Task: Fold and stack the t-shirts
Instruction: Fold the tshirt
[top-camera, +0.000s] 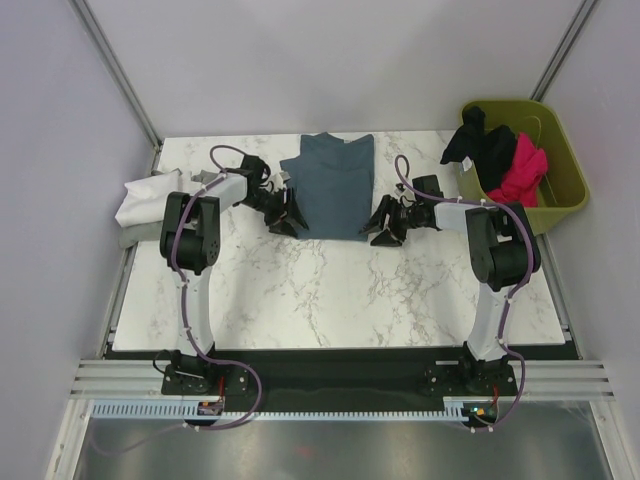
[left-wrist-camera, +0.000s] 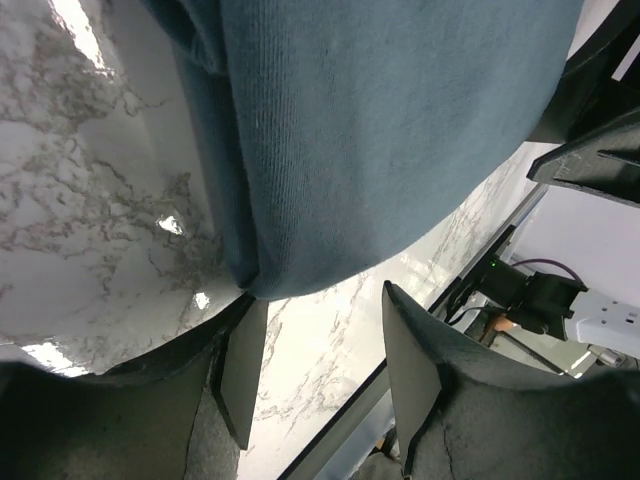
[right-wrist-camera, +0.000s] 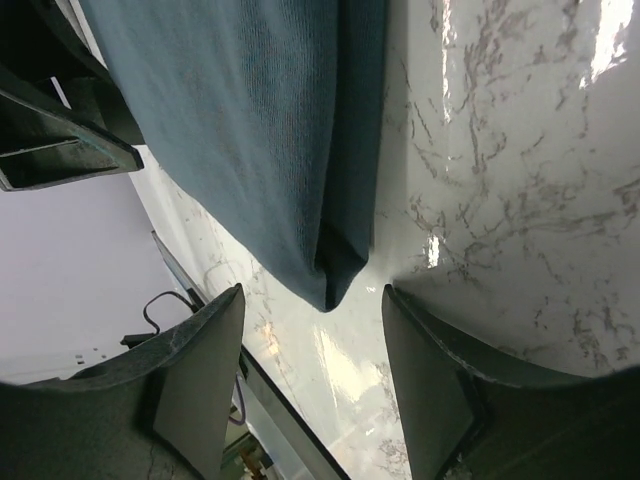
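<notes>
A slate blue-grey t-shirt (top-camera: 331, 187) lies folded into a narrow rectangle at the back middle of the marble table (top-camera: 330, 290). My left gripper (top-camera: 281, 216) is open just beside its near left corner (left-wrist-camera: 262, 282), touching nothing. My right gripper (top-camera: 384, 230) is open just beside its near right corner (right-wrist-camera: 335, 285), also empty. A white t-shirt (top-camera: 143, 200) lies crumpled at the table's left edge. A black t-shirt (top-camera: 482, 145) and a magenta-pink t-shirt (top-camera: 521, 172) hang in the olive-green bin (top-camera: 563, 180).
The olive-green bin stands at the table's back right corner. Grey walls close in the left, back and right sides. The silver front rail and cable tray (top-camera: 330, 385) run along the near edge behind the arm bases.
</notes>
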